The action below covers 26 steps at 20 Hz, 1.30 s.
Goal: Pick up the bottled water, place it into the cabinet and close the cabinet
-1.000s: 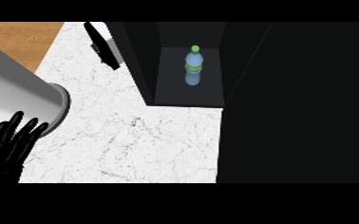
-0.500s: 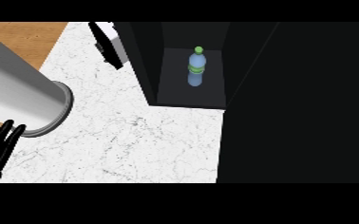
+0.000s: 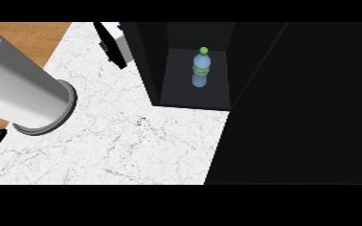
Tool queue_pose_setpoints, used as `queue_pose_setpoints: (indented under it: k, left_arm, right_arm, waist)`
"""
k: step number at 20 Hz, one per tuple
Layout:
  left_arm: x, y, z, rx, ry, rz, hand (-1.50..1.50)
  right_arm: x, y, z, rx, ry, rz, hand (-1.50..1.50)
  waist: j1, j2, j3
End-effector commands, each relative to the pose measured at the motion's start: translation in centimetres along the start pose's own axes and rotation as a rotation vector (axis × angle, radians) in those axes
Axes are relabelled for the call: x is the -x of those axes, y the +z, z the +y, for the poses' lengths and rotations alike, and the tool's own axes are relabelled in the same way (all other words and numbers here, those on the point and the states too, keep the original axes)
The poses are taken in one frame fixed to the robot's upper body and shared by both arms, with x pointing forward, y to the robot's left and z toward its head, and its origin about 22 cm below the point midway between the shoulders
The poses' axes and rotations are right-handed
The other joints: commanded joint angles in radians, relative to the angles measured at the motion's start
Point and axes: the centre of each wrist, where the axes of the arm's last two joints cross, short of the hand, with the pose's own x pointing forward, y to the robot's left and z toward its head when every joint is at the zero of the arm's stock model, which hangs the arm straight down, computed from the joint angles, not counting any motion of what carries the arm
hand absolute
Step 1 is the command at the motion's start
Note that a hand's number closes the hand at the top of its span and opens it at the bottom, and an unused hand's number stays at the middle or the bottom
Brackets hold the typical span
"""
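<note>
Head view, my log: bottled water [image 3: 201, 69] upright inside the open dark cabinet [image 3: 157, 62], toward its back. Grey cylinder at left on the white marble counter [image 3: 134, 143]. Neither hand visible to me; finger state cannot be told.

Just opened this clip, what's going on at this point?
The bottled water stands upright inside the dark cabinet, which is not shut yet. Nothing is holding the bottle. A grey cylinder stands at the left side on the white marble counter; neither robot hand can be made out. What remains is closing the cabinet.
</note>
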Motion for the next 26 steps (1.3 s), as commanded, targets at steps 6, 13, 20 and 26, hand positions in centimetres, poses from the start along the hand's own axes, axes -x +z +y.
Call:
queue_pose_setpoints:
  k: [6,13,20,26]
  left_arm:
    - [-1.1,0.6,1.7,0.016,0.001,-0.010,-1.50]
    - [-2.2,0.5,3.0,0.028,-0.001,-0.031,-1.50]
    - [-3.0,0.7,4.0,0.051,0.010,-0.027,-1.50]
    - [-3.6,3.3,6.2,0.033,0.009,-0.028,-1.50]
  right_arm:
    - [-3.0,-4.7,2.1,-0.004,0.119,-0.045,1.50]
    - [-2.9,-9.3,1.9,0.037,0.064,-0.045,1.50]
    - [-3.1,-16.5,2.5,-0.178,0.032,0.146,1.50]
    - [-6.1,-22.2,1.6,-0.284,0.011,0.155,1.50]
  waist:
    - [0.029,0.005,0.002]
    - [0.044,0.018,0.007]
    - [0.071,0.034,0.013]
    - [0.061,0.034,0.020]
